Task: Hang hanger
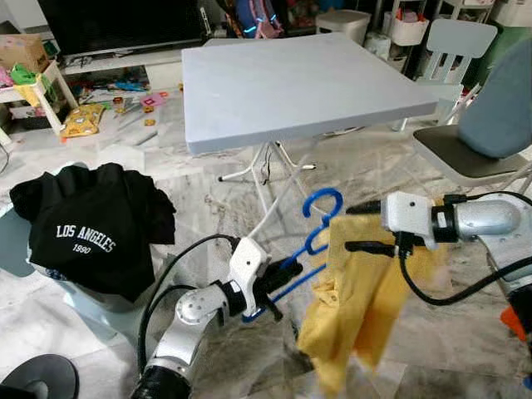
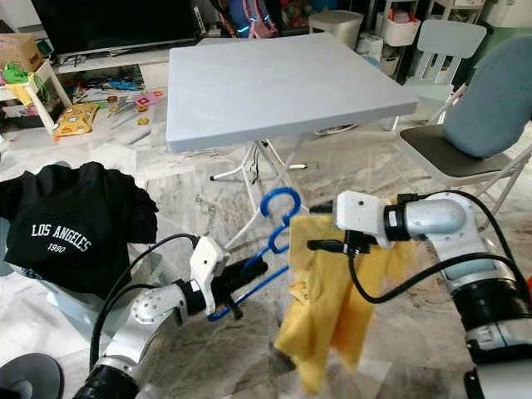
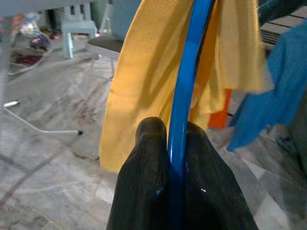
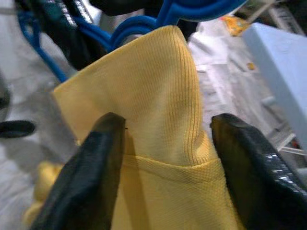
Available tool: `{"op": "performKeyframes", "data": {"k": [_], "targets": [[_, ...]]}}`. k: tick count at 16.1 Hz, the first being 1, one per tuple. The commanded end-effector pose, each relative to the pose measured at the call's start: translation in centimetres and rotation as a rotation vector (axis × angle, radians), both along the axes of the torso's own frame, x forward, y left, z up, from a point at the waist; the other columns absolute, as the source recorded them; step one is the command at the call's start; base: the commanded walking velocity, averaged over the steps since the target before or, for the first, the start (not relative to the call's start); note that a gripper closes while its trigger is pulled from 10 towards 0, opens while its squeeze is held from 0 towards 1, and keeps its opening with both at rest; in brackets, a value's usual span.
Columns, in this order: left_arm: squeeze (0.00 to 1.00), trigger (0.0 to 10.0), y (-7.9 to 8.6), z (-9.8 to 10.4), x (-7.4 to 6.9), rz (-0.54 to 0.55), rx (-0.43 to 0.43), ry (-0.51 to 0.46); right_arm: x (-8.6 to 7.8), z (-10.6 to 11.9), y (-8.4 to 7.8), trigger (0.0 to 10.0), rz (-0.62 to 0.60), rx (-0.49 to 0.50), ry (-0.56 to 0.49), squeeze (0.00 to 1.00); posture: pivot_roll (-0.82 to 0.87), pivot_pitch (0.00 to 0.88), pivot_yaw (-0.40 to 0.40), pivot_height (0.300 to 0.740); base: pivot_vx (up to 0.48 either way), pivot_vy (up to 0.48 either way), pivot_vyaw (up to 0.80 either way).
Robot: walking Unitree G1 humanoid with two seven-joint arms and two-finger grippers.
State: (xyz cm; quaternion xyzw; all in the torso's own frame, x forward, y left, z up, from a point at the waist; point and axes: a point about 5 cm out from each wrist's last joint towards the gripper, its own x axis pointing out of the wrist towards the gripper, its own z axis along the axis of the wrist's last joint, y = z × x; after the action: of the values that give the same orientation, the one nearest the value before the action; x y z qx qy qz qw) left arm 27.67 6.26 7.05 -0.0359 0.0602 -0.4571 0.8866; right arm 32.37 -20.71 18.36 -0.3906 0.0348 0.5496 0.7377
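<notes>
A blue plastic hanger [image 1: 322, 202] is held low over the marble floor, its hook pointing up toward the table. My left gripper [image 1: 270, 289] is shut on the hanger's upper arm; in the left wrist view the blue bar [image 3: 191, 62] runs up from between the black fingers [image 3: 144, 158]. A yellow shirt [image 1: 357, 307] hangs from the hanger's right end and droops toward the floor. My right gripper [image 1: 356, 229] is at the top of the shirt, open. Its two fingers [image 4: 91, 167] straddle a raised fold of yellow cloth [image 4: 158, 96] without pinching it.
A grey square folding table [image 1: 291, 83] stands just beyond the hanger. A black "Los Angeles" shirt [image 1: 91, 224] is draped over a pale seat at the left. A grey chair [image 1: 490, 116] stands at the right. Toys litter the floor at back left.
</notes>
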Motion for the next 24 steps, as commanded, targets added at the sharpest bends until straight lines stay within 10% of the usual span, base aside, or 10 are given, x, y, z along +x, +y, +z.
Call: {"op": "performKeyframes", "data": {"k": [1, 9, 13, 14, 16, 23, 24], "targets": [[0.00, 0.0, 1.3, 1.7, 1.5, 0.122, -0.055, -0.071, 0.2, 0.2, -0.1, 10.0, -0.010, -0.009, -0.027, 1.00, -0.13, 0.000, 0.028, 0.740, 0.000, 0.000, 0.00], [0.00, 0.0, 1.9, 1.5, 2.2, 0.206, -0.085, -0.043, 1.4, -0.8, 0.2, 10.0, -0.167, 0.057, -0.125, 1.00, -0.13, 0.000, 0.031, 0.740, 0.000, 0.000, 0.00], [0.00, 0.0, 1.0, 2.3, 2.1, 0.161, -0.107, -0.055, 1.0, -4.2, 2.3, 10.0, -0.352, 0.240, 0.009, 1.00, -0.12, 0.000, 0.039, 0.740, 0.000, 0.000, 0.00], [0.00, 0.0, 0.8, 2.3, 2.1, 0.153, -0.107, -0.057, 0.6, -5.2, 2.8, 10.0, -0.385, 0.275, 0.065, 0.94, -0.12, 0.000, 0.041, 0.740, 0.000, 0.000, 0.00], [0.00, 0.0, 0.7, 2.4, 2.0, 0.142, -0.105, -0.058, -0.1, -6.7, 3.6, 10.0, -0.407, 0.308, 0.158, 0.00, -0.12, 0.000, 0.049, 0.740, 0.000, 0.000, 0.00], [0.00, 0.0, 0.3, 3.1, 1.5, 0.084, -0.112, -0.060, 1.1, -7.3, 5.0, 10.0, -0.656, 0.459, 0.164, 0.00, -0.10, 0.000, 0.058, 0.740, 0.000, 0.000, 0.00], [0.00, 0.0, 0.3, 3.1, 1.4, 0.078, -0.111, -0.061, 1.5, -7.2, 5.0, 0.0, -0.683, 0.469, 0.139, 0.00, -0.10, 0.000, 0.058, 0.740, 0.000, 0.000, 0.00]]}}
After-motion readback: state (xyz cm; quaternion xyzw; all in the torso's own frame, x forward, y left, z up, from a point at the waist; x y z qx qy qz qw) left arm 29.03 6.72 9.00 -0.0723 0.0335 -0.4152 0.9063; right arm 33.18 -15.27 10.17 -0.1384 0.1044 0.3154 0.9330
